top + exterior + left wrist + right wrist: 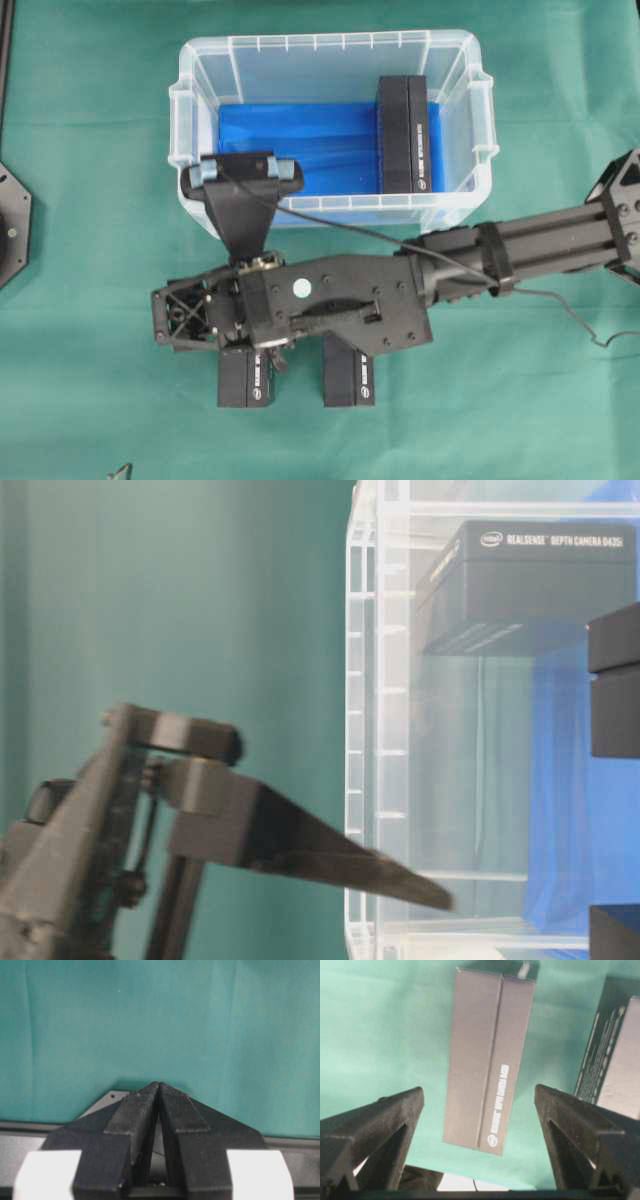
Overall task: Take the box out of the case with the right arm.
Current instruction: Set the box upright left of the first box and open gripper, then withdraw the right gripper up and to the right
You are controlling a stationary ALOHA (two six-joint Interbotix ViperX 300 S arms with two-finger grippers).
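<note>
A wrinkled green cloth (90,300) covers the table, evenly lit.

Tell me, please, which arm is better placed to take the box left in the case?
Right. The right claw stands open just outside the case, over a box on the cloth; the left claw is shut over bare cloth.

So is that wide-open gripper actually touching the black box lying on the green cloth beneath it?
Apart. The right wrist view shows the right gripper open, its fingers either side of the black box, with green cloth visible between each finger and the box.
</note>
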